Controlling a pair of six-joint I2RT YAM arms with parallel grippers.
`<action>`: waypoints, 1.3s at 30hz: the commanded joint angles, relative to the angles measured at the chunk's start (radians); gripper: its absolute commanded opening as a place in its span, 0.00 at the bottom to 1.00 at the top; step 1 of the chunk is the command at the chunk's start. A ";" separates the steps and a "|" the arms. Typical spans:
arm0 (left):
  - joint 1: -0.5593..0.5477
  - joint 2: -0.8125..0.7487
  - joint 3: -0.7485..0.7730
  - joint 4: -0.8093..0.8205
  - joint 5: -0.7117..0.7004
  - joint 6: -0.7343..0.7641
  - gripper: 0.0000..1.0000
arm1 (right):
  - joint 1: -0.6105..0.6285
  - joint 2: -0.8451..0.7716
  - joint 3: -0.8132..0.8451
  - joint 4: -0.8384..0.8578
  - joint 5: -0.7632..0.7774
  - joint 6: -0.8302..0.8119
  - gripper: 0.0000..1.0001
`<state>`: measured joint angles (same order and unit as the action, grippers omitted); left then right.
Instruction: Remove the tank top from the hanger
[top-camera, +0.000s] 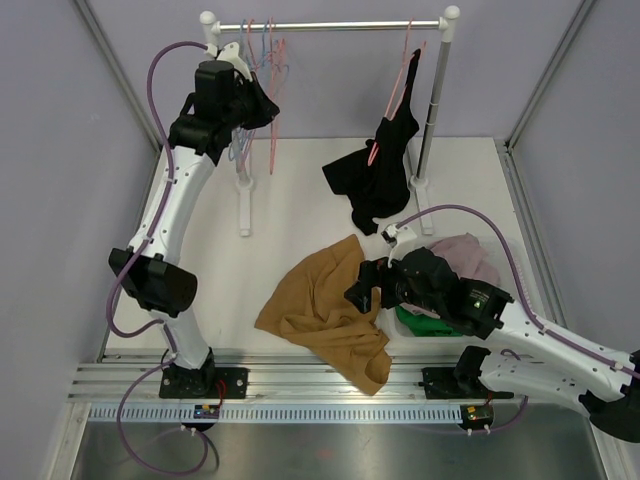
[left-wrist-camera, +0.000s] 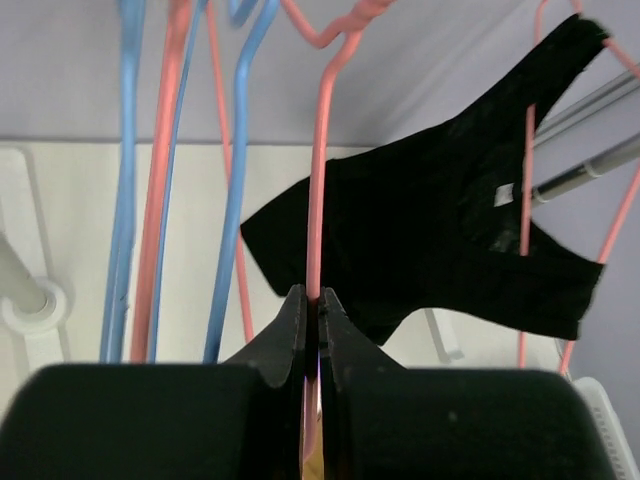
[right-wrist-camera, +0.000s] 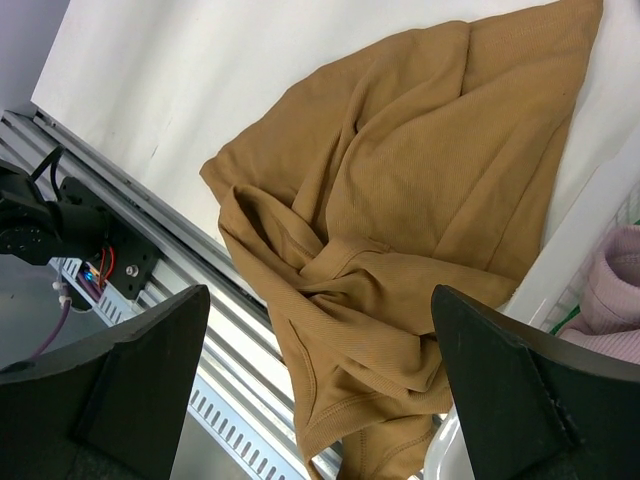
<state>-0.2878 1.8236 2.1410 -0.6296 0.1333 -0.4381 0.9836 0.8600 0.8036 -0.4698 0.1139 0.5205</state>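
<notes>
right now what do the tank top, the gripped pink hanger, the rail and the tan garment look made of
black tank top: thin matte knit, likely; it hangs limp and folded.
pink hanger: slim smooth rod with a faint sheen, plastic or coated wire, can't tell which.
rail: silvery, glinting, probably metal.
tan garment: matte ribbed knit, fine ribs and stitched hems showing.
</notes>
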 joint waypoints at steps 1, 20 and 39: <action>0.013 -0.078 -0.079 0.054 0.023 -0.024 0.00 | 0.007 0.016 0.006 0.028 -0.014 -0.007 1.00; 0.018 -0.156 -0.049 0.045 0.149 -0.062 0.57 | 0.007 0.120 0.034 0.051 -0.031 -0.031 0.99; 0.018 -0.998 -0.784 0.056 0.048 0.027 0.99 | 0.062 0.542 0.141 0.029 -0.013 -0.125 0.99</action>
<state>-0.2752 0.9409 1.5078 -0.5819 0.2317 -0.4561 1.0157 1.3472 0.8864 -0.4568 0.0662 0.4278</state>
